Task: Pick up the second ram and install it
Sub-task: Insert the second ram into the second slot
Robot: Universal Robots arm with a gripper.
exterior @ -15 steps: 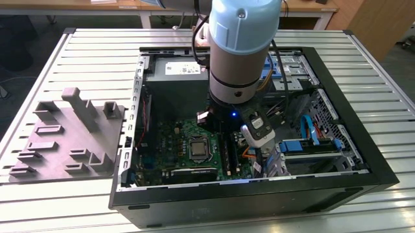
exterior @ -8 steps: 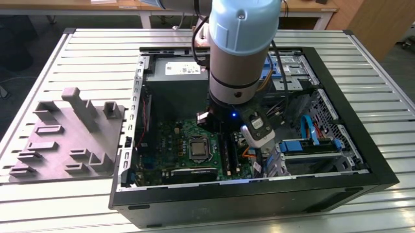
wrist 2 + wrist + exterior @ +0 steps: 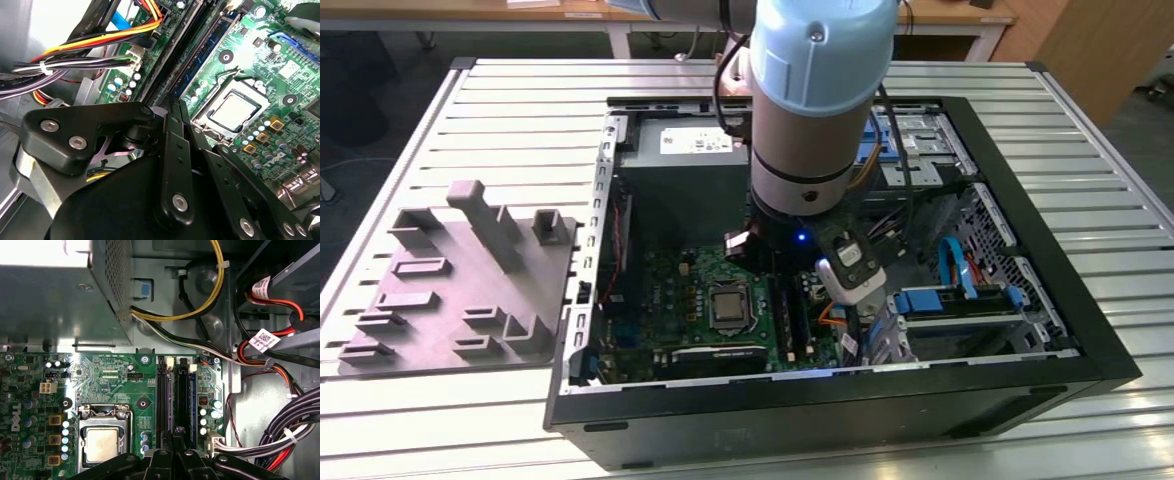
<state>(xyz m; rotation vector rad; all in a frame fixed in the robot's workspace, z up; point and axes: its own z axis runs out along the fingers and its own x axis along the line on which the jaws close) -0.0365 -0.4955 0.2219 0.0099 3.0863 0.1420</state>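
Nearest the wrist cameras, the gripper [image 3: 176, 432] shows as matt black linkage bars with bright screw heads. Its fingers are drawn together to a narrow tip. Whether anything is pinched between them cannot be told.

Just beyond the tip run four long memory slots on the glossy green motherboard [image 3: 115, 380]. In one slot a thin, dark blue-green stick stands on edge, taken as the second ram [image 3: 185, 405]. In the second wrist view it is a blue strip [image 3: 207, 47] leading away from the gripper [image 3: 170, 102]. The tip sits over the near end of these slots, and contact cannot be judged. A neighbouring slot [image 3: 163, 400] looks dark, and its contents are unclear.

Beside the slots lies the square processor socket [image 3: 102, 445], with a dull silver plate in a metal frame. On the slots' other side, round capacitors stand against a grey sheet-metal wall. Past that wall hang bundled black, red and yellow cables [image 3: 295, 425], leaving little side room.

Farther on, the grey power supply box [image 3: 55, 295], perforated on one face, closes off the far end of the board.

In the exterior view, the pale blue and silver arm [image 3: 814, 90] drops steeply into the open black computer case [image 3: 854, 400]. The case walls box it in on all sides.

On the exterior view's left, well apart from the case, a grey moulded fixture [image 3: 467, 290] rests on the ribbed metal table [image 3: 454, 430].
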